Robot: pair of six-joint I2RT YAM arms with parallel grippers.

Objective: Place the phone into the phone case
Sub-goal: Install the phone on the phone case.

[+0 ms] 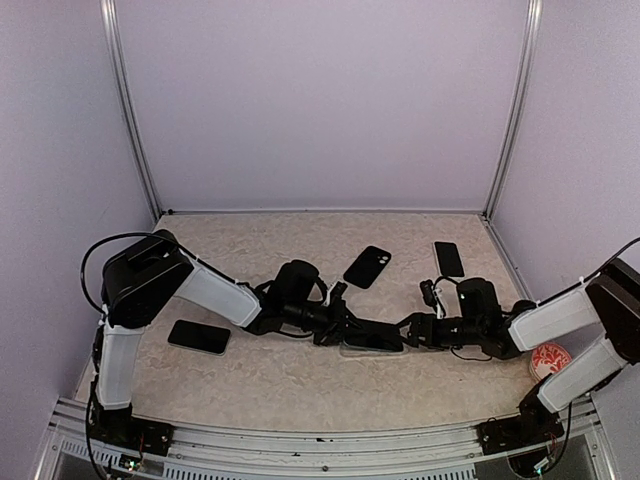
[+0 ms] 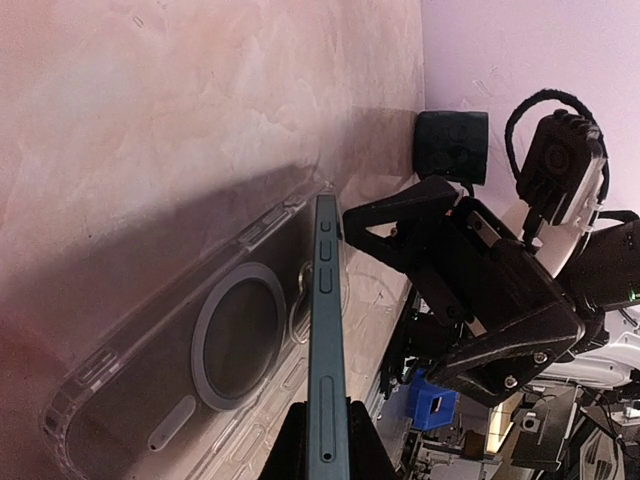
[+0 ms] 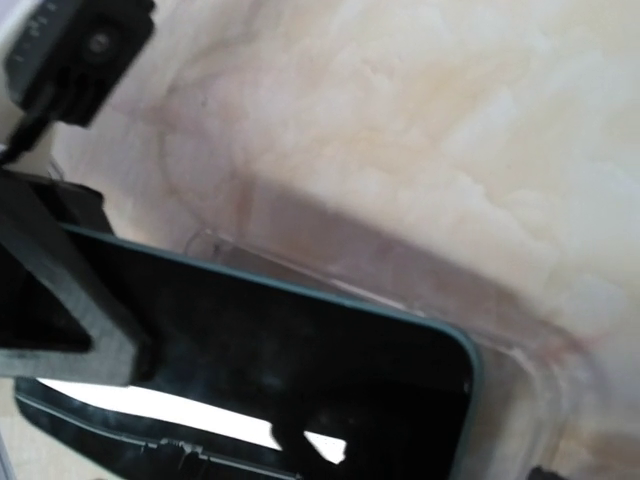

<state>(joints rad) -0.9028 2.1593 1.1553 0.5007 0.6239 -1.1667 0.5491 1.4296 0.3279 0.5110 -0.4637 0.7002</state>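
Gripping phone (image 2: 327,330) over mottled beige table (image 1: 300,390), left end effector (image 1: 342,329); right end effector (image 1: 408,328) spread; lilac walls (image 1: 320,100).

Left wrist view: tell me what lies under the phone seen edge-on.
The translucent phone case lies flat on the table beneath the phone, its ring showing. The phone hides the case's far side.

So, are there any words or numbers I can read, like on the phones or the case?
No text here can be read.
The phone: only side buttons show, no writing.
The phone case: a ring shape, no words.
The loose phones: plain black from above.
The red and white disc: its marks are too small to read.
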